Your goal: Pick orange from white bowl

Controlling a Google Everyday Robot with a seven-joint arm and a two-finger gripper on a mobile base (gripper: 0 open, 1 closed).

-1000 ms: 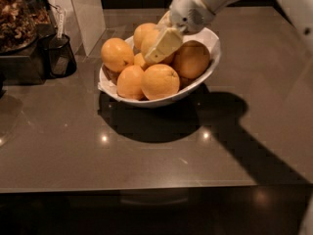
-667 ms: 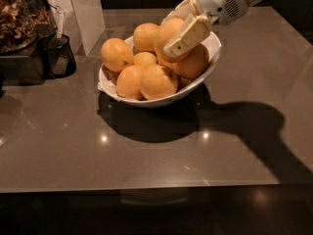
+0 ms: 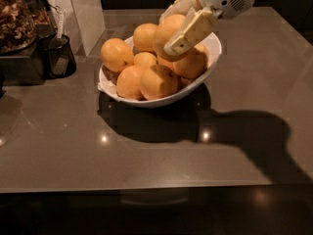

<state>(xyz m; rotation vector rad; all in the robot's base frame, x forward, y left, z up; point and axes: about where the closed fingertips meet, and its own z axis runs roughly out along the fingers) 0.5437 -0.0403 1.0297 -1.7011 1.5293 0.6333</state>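
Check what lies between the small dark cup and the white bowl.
Bare countertop only, seen in the camera view. The gripper is above the white bowl, jaws shut on an orange.

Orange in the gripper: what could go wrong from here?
1. The gripper is shut on the orange close above the pile. The round peel could slip, dropping it back into the bowl.
2. The other oranges are heaped above the rim, so a drop or a low sideways move might knock one onto the table.
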